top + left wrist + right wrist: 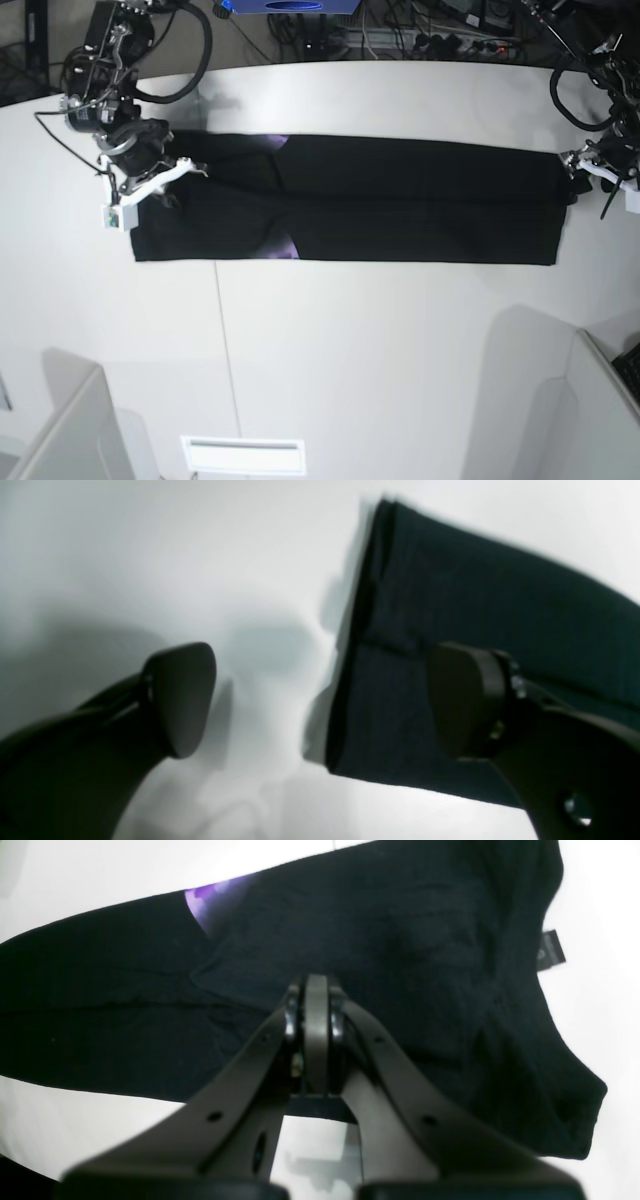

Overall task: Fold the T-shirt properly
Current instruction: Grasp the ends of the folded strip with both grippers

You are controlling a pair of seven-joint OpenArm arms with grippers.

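Black T-shirt (pixel 400 200) folded long, purple print (pixel 210 892) peeking, neck tag (pixel 552 950) — unreadable

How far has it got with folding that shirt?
Partway. The T-shirt already lies on the table as a long narrow band, so the lengthwise folds look done. The left pincer is open at the hem end; the right pincer is shut over the collar end. Folding the band across is left.
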